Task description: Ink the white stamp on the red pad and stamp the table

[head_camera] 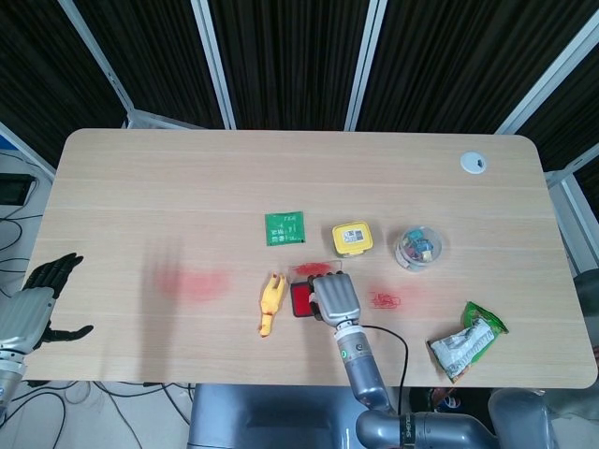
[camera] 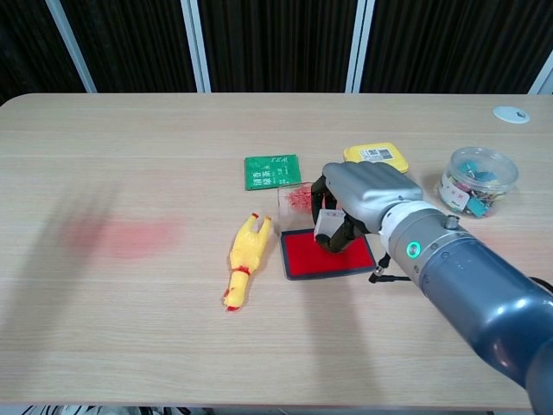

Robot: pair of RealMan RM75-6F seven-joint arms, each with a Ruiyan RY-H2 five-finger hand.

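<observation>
My right hand point(camera: 363, 192) grips the white stamp point(camera: 327, 226) and holds it over the red ink pad point(camera: 321, 256), near the pad's right half. Whether the stamp face touches the pad cannot be told. In the head view the right hand point(head_camera: 335, 296) covers most of the pad point(head_camera: 300, 300) and hides the stamp. My left hand point(head_camera: 36, 309) hangs off the table's left edge, fingers apart, holding nothing. Red ink marks lie on the table at the left point(camera: 125, 235) and to the right of the pad point(head_camera: 384, 300).
A yellow rubber chicken point(camera: 244, 261) lies left of the pad. Behind it are a green packet point(camera: 272, 171), a clear lid with red smears point(camera: 295, 198), a yellow box point(camera: 377, 156) and a clear jar of clips point(camera: 477, 179). A snack bag point(head_camera: 465, 341) lies at the front right.
</observation>
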